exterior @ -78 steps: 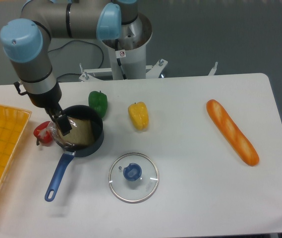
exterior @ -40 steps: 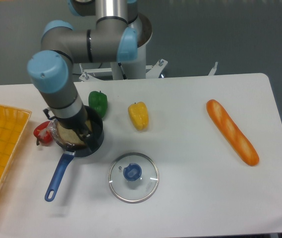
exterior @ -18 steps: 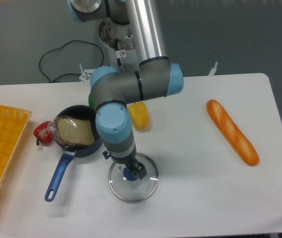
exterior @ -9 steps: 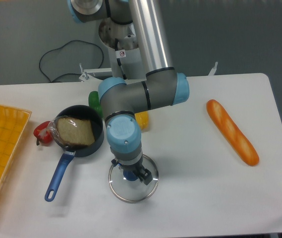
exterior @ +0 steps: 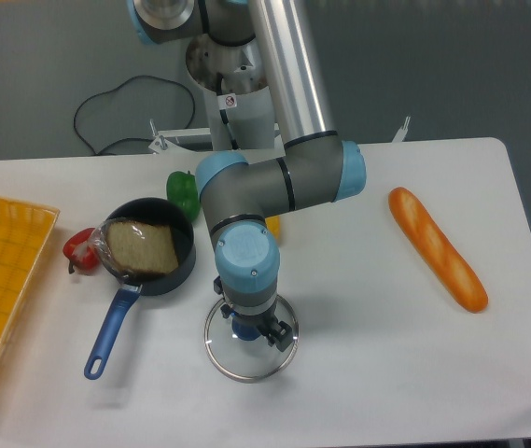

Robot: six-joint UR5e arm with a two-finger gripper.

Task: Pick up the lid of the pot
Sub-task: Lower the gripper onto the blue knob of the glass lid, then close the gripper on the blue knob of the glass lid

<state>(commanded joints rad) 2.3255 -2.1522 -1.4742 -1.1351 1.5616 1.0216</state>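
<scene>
Your step now looks like lining up to grab the lid (exterior: 249,363) on the counter (exterior: 386,373). Your fingers (exterior: 281,335) are apart, near its blue knob (exterior: 244,329). Next, you should straddle the knob, then pinch it.

Black round pan (exterior: 184,245), blue handle toward 7 o'clock; plastic-wrapped brown bread (exterior: 142,250) inside. Red pepper-like item (exterior: 80,250) at pan's 9, green pepper (exterior: 183,191) at its 1, mostly hidden yellow item (exterior: 273,225) at its 3. Long orange-brown loaf (exterior: 438,250) at view's 3. Yellow-orange basket (exterior: 8,252), view's 9.
</scene>
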